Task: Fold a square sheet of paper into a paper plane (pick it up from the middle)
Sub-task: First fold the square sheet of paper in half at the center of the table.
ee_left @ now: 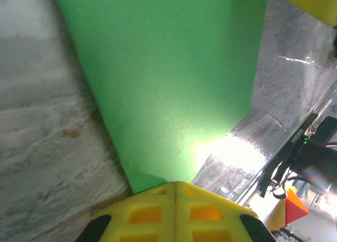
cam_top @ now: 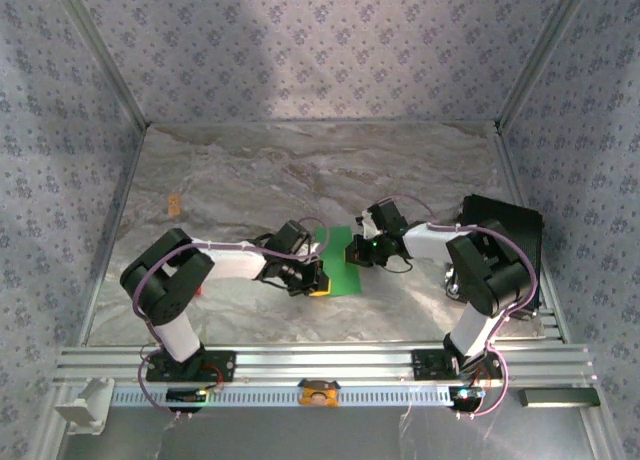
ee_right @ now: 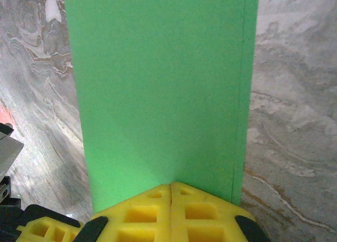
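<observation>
Marbled grey tabletop inside papered walls carries the green paper at centre frame, between the left gripper and right gripper. Both pairs of yellow jaws are pressed together at its edges; whether paper is caught between them is unclear. At right, an arm partly hides a black box, contents unseen.

A grey, marble-veined surface carries a green sheet of paper, lying flat as a narrow oblong with a doubled edge along one long side. Well to the left of the sheet lies a small orange-brown scrap. To the sheet's right sits a flat black object.
</observation>
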Tool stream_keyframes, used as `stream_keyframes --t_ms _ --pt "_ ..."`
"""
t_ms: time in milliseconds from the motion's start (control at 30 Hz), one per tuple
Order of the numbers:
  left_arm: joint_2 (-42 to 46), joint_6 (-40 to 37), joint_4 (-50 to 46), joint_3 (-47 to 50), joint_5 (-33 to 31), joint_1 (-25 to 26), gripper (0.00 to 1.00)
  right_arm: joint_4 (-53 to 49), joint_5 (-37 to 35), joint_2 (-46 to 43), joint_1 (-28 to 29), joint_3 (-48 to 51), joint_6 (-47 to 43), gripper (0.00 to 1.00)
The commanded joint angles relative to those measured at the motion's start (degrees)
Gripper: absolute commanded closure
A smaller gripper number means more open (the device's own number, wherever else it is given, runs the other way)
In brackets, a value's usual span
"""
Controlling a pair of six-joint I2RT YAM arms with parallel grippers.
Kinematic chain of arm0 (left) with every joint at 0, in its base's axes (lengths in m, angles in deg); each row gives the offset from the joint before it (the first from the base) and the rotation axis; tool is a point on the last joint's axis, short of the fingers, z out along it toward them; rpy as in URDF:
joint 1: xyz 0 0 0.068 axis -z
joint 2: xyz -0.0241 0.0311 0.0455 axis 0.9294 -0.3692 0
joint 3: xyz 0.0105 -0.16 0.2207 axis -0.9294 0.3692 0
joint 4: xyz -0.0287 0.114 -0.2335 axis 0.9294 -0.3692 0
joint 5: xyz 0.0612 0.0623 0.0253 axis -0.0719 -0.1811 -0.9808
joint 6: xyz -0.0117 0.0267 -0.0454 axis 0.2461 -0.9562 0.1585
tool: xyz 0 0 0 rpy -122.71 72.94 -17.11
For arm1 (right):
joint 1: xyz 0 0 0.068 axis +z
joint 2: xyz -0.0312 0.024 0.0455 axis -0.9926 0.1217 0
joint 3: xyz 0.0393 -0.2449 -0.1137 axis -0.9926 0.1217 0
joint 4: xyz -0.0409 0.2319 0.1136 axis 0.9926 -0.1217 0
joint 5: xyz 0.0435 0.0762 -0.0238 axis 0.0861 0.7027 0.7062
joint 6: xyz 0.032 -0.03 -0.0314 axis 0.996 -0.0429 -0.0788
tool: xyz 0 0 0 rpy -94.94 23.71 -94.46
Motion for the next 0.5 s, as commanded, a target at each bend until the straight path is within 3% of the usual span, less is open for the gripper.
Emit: stream_keyframes --t_ms 0,200,467 --pt "-0.7 -2.6 -2.8 -0.2 -0.3 0.3 0.97 -4.9 -4.5 0.7 0.1 2.2 0.6 1.00" --pt "0.8 -7.3 -12.0 -2.5 -4.6 0.7 0.97 -5.4 -4.2 0.5 0.1 1.8 0.5 1.00" --pt "2.4 -6.2 -10.4 -3.7 -4.9 2.0 0.97 -6.0 -4.0 0.4 0.6 0.6 0.4 1.00"
